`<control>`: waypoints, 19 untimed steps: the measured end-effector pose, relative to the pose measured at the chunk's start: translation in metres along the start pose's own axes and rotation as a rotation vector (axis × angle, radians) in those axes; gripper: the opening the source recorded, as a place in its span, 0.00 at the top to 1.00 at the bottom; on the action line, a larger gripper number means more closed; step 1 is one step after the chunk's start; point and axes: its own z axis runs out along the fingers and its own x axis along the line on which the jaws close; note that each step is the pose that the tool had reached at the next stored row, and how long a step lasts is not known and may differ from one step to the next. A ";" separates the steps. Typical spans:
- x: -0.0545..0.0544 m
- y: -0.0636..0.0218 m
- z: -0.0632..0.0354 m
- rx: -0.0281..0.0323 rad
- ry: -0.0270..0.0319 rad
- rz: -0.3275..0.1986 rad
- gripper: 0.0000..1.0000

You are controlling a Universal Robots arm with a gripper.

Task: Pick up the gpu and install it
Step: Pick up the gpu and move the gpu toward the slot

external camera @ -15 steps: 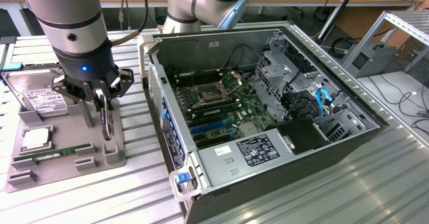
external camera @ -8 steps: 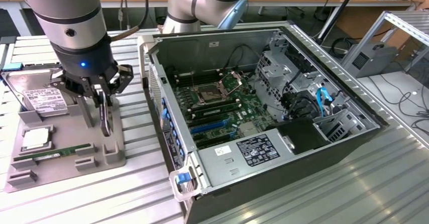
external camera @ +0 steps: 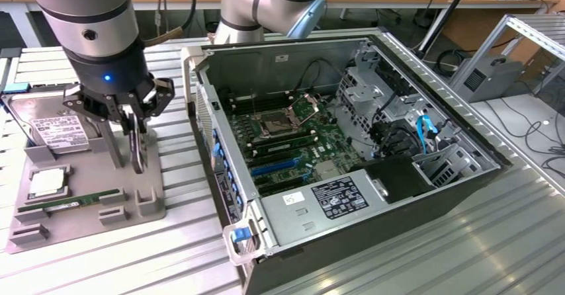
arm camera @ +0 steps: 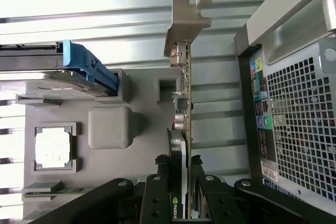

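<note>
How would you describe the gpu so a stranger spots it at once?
Find the grey tray on the exterior view's left of the computer case. The gpu stands on edge in the gripper: thin, dark, silver-bracketed, unlike the flat hard drive.

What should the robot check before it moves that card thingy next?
1. Gripper around the gpu: ok, one finger on each side.
2. Gpu standing upright on its edge: ok.
3. Gpu free of the gray tray: cannot tell.
4. Computer case open on top: ok, side panel is off.
5. Blue slot on the board empty: ok.
</note>
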 end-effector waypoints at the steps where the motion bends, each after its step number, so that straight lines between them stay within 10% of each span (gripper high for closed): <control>1: 0.000 0.0001 -0.0009 -0.0030 0.0002 0.000 0.73; 19: -0.001 0.0048 -0.0309 -0.0897 0.0068 0.002 0.73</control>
